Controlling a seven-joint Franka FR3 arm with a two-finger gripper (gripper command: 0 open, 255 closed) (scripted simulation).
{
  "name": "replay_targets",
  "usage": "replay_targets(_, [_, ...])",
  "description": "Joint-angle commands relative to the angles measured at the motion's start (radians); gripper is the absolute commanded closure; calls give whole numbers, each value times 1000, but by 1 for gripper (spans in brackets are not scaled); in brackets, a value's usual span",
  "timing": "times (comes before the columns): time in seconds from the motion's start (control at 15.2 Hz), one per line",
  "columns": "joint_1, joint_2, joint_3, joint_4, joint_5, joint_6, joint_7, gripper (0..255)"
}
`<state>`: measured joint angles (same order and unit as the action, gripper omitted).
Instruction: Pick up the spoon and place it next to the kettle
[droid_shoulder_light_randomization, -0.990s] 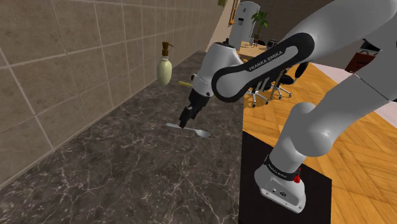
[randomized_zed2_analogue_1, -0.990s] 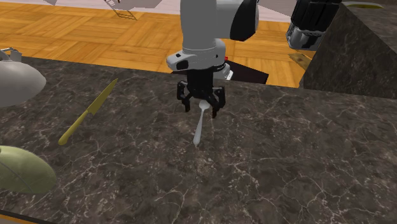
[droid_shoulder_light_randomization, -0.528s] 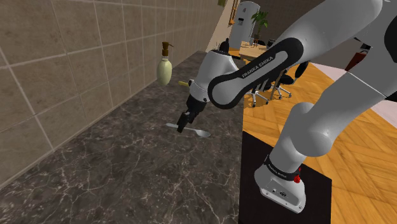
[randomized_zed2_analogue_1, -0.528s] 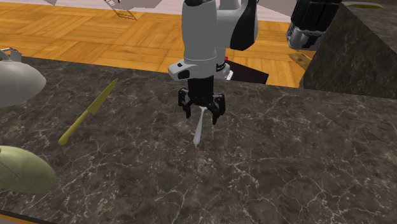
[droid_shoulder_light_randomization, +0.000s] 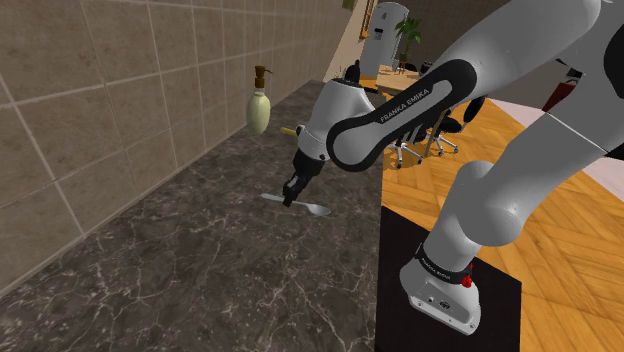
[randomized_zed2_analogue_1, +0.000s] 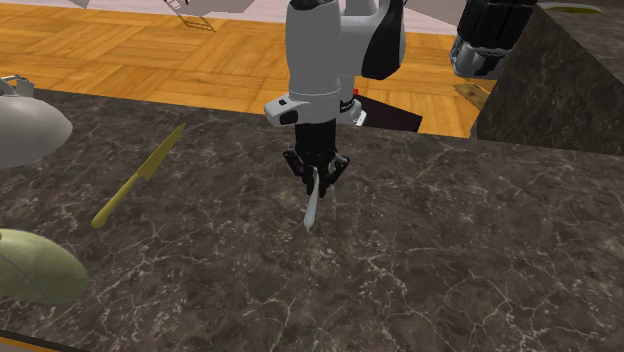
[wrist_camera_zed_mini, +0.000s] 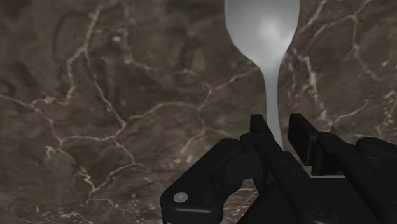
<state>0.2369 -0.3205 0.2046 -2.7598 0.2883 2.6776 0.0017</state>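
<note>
Two rounded shapes at the far left edge of the second exterior view, both cut off: a pale grey shape (randomized_zed2_analogue_1: 22, 130) above, an olive shape (randomized_zed2_analogue_1: 30, 265) below. Next along, flat on the dark marbled counter (randomized_zed2_analogue_1: 480, 260), a yellow knife (randomized_zed2_analogue_1: 138, 177), well apart from everything else. Near the middle, a silvery spoon (randomized_zed2_analogue_1: 311, 207), flat on the stone, handle toward the camera, bowl end back behind the black gripper (randomized_zed2_analogue_1: 316, 178). Closed down narrow on that handle, pointing straight down from the white arm (randomized_zed2_analogue_1: 320, 50). From the wrist view: handle threaded between the two fingers (wrist_camera_zed_mini: 300, 133), tight against one, contact with the other hard to judge, bowl lying clear beyond the tips. Far right, a raised block (randomized_zed2_analogue_1: 565, 80) of the same stone.
</note>
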Motion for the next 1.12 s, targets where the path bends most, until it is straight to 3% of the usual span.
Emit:
replay_targets(0.0, [0, 0, 0, 0, 0, 0, 0, 255])
replay_targets(0.33, [0, 0, 0, 0, 0, 0, 0, 255])
replay_targets(1.06, [-15, -128, -7, 64, -31, -191, 28, 255])
